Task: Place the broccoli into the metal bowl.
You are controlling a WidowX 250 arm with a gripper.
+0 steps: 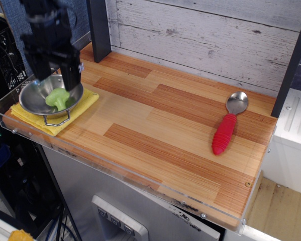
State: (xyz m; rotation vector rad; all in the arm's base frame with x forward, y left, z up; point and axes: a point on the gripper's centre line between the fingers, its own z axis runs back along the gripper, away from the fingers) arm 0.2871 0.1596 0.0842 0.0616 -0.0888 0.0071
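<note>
On the wooden table (155, 120), the broccoli (58, 98) lies inside the metal bowl (32, 100); the blurred gripper (52, 70) above looks released, fingers apart.

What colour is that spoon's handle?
Bright red, with ridges; the spoon shows clearly in the only camera view.

Broccoli in the bowl, gripper above it.

You are looking at the broccoli (59, 98) lying inside the metal bowl (29, 100), free of the gripper (54, 75); the fingers are standing apart over the bowl's far rim, blurred; the bowl is sitting on a yellow cloth (85, 104) at the wooden table's (155, 125) left end; a red-handled spoon (228, 125) is lying well apart, near the right edge.
</note>
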